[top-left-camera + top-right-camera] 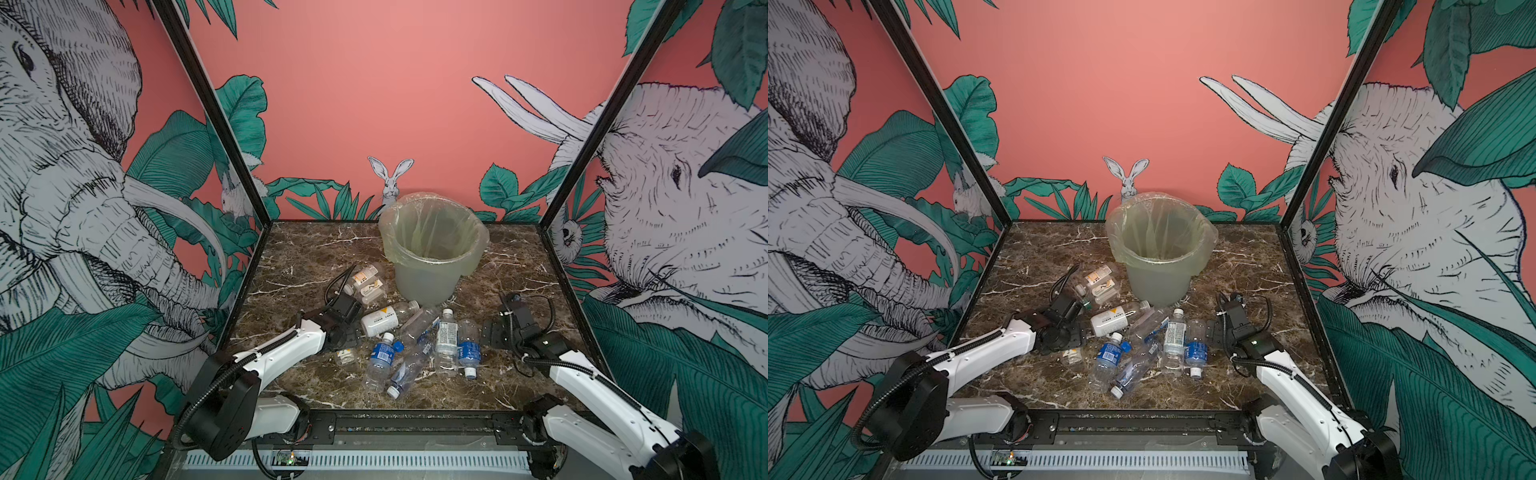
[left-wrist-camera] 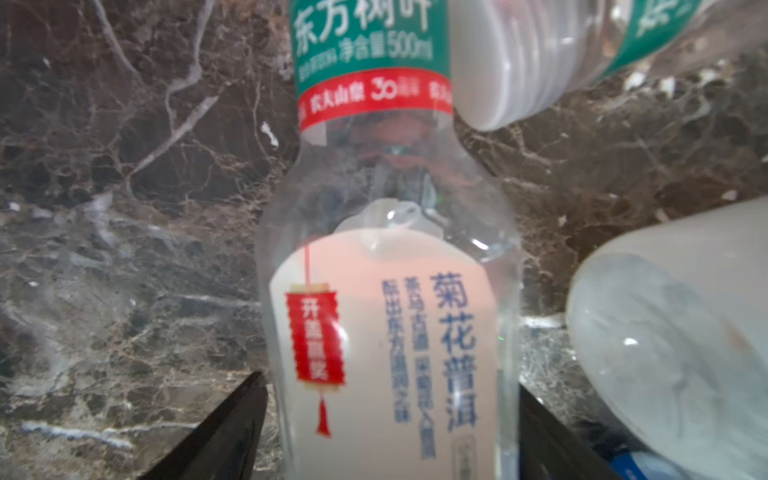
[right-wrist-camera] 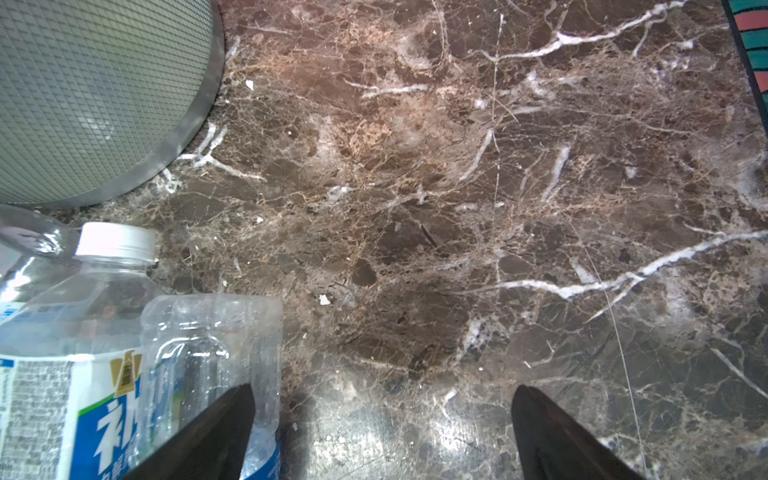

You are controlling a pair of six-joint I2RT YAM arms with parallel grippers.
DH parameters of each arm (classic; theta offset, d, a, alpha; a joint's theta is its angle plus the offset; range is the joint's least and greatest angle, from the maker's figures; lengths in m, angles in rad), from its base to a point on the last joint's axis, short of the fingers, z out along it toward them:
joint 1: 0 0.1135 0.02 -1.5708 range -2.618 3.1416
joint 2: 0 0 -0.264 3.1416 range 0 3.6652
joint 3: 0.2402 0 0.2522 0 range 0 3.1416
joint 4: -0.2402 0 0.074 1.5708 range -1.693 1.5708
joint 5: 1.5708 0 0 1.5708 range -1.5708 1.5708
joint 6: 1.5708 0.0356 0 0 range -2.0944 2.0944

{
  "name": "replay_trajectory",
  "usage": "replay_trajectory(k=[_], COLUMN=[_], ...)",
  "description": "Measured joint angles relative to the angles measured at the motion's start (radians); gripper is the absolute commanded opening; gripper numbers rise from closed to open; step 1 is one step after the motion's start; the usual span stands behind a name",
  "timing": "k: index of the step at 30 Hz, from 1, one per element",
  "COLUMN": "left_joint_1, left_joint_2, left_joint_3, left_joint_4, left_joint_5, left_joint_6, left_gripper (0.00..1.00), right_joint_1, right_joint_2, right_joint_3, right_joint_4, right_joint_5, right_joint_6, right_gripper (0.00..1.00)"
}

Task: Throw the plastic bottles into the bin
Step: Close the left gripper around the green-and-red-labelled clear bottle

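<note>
The bin [image 1: 432,270] [image 1: 1158,274], pale green with a clear bag, stands at the back middle. Several plastic bottles lie in front of it: a white-labelled one [image 1: 380,322], blue-labelled ones [image 1: 382,353] [image 1: 469,353] and two by the bin's left [image 1: 368,282]. My left gripper [image 1: 351,332] [image 2: 390,380] points down at the pile's left edge, both fingers against a clear bottle [image 2: 390,291] with cream and green labels. That bottle is mostly hidden in the top views. My right gripper [image 1: 496,332] [image 3: 383,387] is open over bare marble, beside a clear bottle [image 3: 208,332].
The marble table [image 1: 519,270] is fenced by black frame posts and printed walls on three sides. A white bottle base [image 2: 498,83] and a frosted bottle [image 2: 673,353] lie close to the left gripper. The bin's base [image 3: 95,95] is near the right gripper.
</note>
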Motion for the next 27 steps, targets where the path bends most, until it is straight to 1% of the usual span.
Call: replay_trajectory(k=[5, 11, 19, 21, 25, 27], left_joint_1=[0.043, 0.086, 0.108, 0.109, 0.109, 0.111], left_joint_2=[0.000, 0.009, 0.089, 0.098, 0.111, 0.112], left_joint_3=[-0.005, -0.005, 0.003, 0.010, 0.017, 0.018], left_joint_4=[0.017, 0.022, 0.021, 0.021, 0.022, 0.025], left_joint_5=[0.030, 0.067, 0.114, 0.115, 0.116, 0.116], left_joint_6=[0.011, 0.041, 0.089, 0.098, 0.116, 0.124], left_gripper=[0.85, 0.82, 0.77, 0.74, 0.62, 0.59], right_joint_1=[0.000, 0.000, 0.000, 0.000, 0.000, 0.000], right_joint_2=[0.002, 0.013, 0.018, 0.018, 0.018, 0.019], right_joint_3=[0.000, 0.000, 0.000, 0.000, 0.000, 0.000], right_joint_4=[0.002, 0.005, 0.005, 0.005, 0.005, 0.005], right_joint_5=[0.000, 0.000, 0.003, 0.003, 0.003, 0.003], right_joint_6=[0.002, 0.003, 0.006, 0.006, 0.006, 0.006], right_gripper=[0.99, 0.99, 0.99, 0.99, 0.99, 0.99])
